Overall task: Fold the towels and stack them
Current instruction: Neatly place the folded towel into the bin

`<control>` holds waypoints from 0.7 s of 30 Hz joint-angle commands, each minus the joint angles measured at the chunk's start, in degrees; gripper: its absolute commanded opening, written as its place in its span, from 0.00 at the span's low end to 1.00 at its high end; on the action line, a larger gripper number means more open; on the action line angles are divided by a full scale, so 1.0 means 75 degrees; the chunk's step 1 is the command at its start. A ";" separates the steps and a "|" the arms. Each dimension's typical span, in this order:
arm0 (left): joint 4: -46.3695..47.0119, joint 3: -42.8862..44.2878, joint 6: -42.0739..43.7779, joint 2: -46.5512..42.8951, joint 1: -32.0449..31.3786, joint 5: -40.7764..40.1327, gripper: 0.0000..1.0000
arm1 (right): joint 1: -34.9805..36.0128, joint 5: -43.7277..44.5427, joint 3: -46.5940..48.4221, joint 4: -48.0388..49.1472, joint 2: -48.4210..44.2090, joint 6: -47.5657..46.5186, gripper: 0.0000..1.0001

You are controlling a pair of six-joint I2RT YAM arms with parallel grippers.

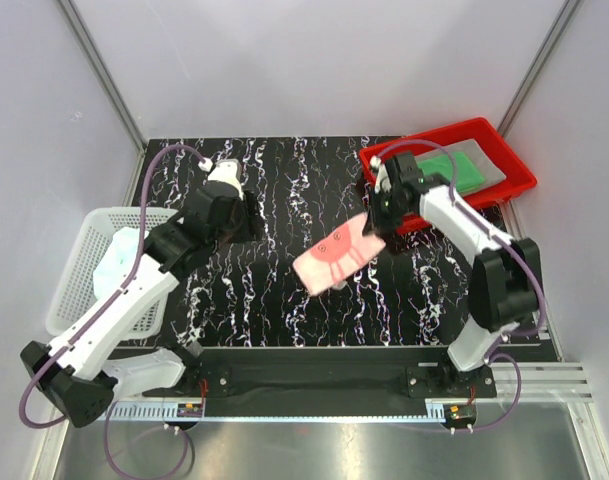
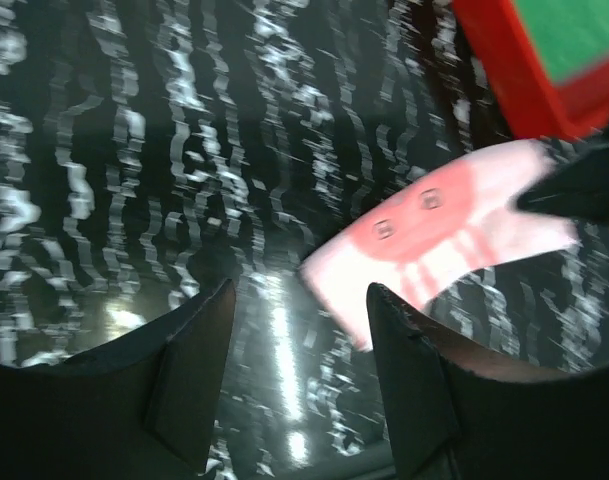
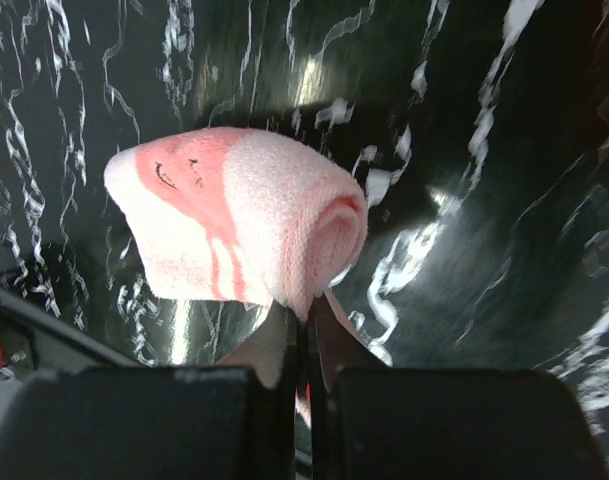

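My right gripper [image 1: 374,226] is shut on a folded pink towel [image 1: 336,257] and holds its edge above the black marbled table, just in front of the red tray. In the right wrist view the towel [image 3: 234,215] hangs folded from the closed right gripper [image 3: 306,305]. My left gripper [image 1: 246,218] is open and empty over the table's back left. In the left wrist view the left gripper [image 2: 299,300] faces the pink towel [image 2: 444,235]. A green towel [image 1: 449,168] lies on a grey towel [image 1: 482,158] in the tray. A pale blue-white towel [image 1: 119,262] lies in the basket.
The red tray [image 1: 514,180] stands at the back right; its corner shows in the left wrist view [image 2: 504,85]. The white lattice basket [image 1: 72,265] stands at the left edge beside the left arm. Grey walls enclose the table on three sides.
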 commanded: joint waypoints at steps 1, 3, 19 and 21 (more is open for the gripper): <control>-0.0336 -0.0531 0.0716 0.0255 0.0288 -0.0719 0.60 | -0.0283 0.0539 0.1745 -0.1431 0.1039 -0.1243 0.00; -0.0149 -0.0707 0.0868 0.0255 0.0347 -0.0601 0.62 | -0.0586 0.0563 0.2866 -0.1669 0.1463 -0.1757 0.00; -0.0171 -0.0696 0.1209 0.0771 0.0781 0.0184 0.64 | -0.2580 0.1887 0.8333 -0.3416 0.4628 -0.3154 0.00; -0.0171 -0.0696 0.1220 0.0794 0.0793 0.0196 0.64 | -0.2966 0.1934 0.8672 -0.3381 0.4862 -0.3435 0.00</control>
